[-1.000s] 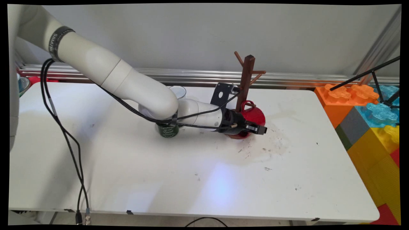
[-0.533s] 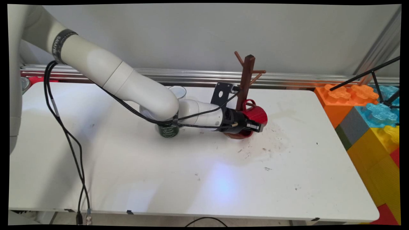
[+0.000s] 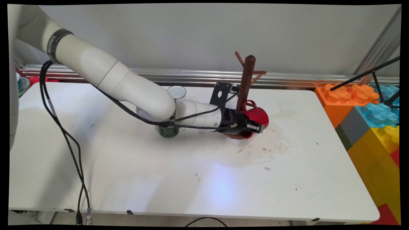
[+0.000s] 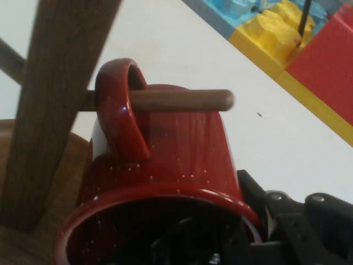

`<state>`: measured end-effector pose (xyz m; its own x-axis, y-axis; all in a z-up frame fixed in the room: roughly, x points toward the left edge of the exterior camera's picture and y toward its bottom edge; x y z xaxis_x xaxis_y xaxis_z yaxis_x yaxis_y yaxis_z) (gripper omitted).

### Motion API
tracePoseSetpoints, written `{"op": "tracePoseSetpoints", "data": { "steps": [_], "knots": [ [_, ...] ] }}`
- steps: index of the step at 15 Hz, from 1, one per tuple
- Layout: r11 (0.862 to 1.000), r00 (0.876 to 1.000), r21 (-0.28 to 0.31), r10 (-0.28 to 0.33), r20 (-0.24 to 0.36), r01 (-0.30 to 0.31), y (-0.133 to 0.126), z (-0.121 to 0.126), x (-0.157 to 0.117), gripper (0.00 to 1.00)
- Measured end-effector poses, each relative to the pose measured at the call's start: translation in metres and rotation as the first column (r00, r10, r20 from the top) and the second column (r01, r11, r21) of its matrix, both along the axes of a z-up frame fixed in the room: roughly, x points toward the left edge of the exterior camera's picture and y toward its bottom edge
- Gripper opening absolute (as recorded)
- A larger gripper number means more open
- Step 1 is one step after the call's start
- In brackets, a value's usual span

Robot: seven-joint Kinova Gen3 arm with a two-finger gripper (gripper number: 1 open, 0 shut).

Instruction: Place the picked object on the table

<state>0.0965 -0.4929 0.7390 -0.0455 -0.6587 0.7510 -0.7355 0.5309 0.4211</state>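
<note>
Table [image 3: 191, 179] items I observed.
The red mug [image 3: 259, 115] had its handle round a mug tree [image 3: 246, 80] peg; green mug [image 3: 168, 131] and glass [image 3: 177, 92] stood left.

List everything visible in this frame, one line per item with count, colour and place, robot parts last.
Mug: 1, red, on its side by the rack's base, handle looped over a low peg, rim gripped by the gripper.
Mug rack: 1, brown wood, upright post with pegs, far middle of the table.
Green cup: 1, dark green with pale lettering, on the table under the arm.
Glass: 1, clear, behind the arm near the far edge.
Table: 1, white, scuffed and stained right of the mug.
Big toy bricks: a stack, orange, blue, yellow, grey, red, off the table's right end.
Arm: 1, white, with black cables, coming in from the upper left.
Gripper: 1, black, shut on the mug's rim.
</note>
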Motion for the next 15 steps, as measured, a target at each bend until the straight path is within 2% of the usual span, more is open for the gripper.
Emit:
{"op": "tracePoseSetpoints", "data": {
  "steps": [9,15],
  "knots": [
    [0.994,0.996,-0.057,-0.091,0.001,0.091,0.019,0.019,-0.003,0.00],
    [0.982,0.988,-0.110,-0.153,0.010,0.153,0.030,0.032,-0.001,0.00]
  ]
}}
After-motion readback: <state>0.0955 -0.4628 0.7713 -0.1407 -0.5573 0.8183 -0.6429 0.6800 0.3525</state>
